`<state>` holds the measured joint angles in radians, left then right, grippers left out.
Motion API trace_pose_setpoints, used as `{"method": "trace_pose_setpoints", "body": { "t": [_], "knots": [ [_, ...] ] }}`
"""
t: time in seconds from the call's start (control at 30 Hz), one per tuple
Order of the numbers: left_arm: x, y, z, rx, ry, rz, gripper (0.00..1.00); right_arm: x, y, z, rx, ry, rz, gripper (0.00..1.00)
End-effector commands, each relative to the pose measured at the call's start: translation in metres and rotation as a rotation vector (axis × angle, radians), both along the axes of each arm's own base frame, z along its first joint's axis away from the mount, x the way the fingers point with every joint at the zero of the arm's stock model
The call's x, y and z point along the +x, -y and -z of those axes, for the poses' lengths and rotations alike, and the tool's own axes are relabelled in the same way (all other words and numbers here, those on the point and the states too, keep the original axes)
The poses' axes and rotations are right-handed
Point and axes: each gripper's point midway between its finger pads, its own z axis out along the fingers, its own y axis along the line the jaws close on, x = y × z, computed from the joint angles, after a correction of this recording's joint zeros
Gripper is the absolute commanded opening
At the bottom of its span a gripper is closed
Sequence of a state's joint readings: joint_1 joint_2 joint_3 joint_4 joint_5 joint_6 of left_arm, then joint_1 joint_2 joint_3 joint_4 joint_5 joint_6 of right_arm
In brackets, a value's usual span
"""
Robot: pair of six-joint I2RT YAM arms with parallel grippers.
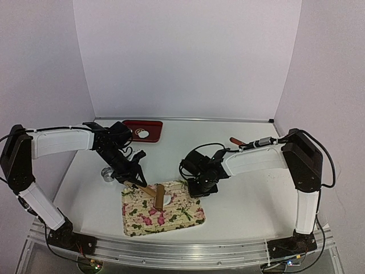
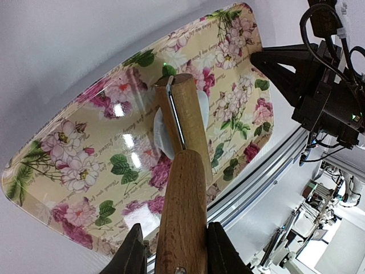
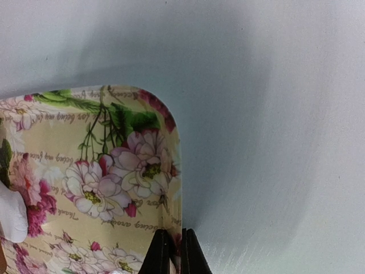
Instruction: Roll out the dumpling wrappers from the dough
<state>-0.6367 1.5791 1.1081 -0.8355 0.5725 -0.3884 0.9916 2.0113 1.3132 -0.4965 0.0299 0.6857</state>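
A flowered tray (image 1: 140,220) lies at the near middle of the table. A small white piece of dough (image 1: 168,200) lies on it. My left gripper (image 1: 130,176) is shut on the handle of a wooden rolling pin (image 1: 159,196), whose roller rests across the dough. In the left wrist view the pin (image 2: 183,188) covers most of the flattened dough (image 2: 161,130) on the tray (image 2: 80,171). My right gripper (image 1: 199,191) is shut on the tray's right rim (image 3: 174,171). Round white wrappers lie on a red tray (image 1: 153,125) at the back.
A metal ring cutter (image 1: 107,173) stands on the table left of the flowered tray, beside my left gripper. A brown-handled tool (image 1: 236,140) lies at the back right, near my right arm. The table's near edge is a metal rail.
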Motion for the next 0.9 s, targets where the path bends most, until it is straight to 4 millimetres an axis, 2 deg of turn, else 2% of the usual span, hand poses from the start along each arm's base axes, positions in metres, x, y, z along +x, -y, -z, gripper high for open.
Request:
{"method": "trace_pose_setpoints", "body": {
  "t": [0.0, 0.13, 0.63, 0.87],
  "knots": [
    [-0.008, -0.013, 0.018, 0.065, -0.010, 0.018, 0.00, -0.008, 0.021, 0.011, -0.084, -0.025, 0.013, 0.00],
    [-0.015, -0.023, 0.035, 0.115, -0.035, 0.014, 0.00, -0.008, 0.022, 0.010, -0.083, -0.023, 0.015, 0.00],
    [-0.024, -0.049, 0.073, 0.265, -0.066, 0.012, 0.00, -0.008, 0.023, 0.013, -0.086, -0.028, 0.035, 0.00],
    [-0.026, -0.041, 0.082, 0.224, -0.085, -0.004, 0.00, -0.006, 0.019, 0.008, -0.074, -0.022, 0.026, 0.00]
  ]
}}
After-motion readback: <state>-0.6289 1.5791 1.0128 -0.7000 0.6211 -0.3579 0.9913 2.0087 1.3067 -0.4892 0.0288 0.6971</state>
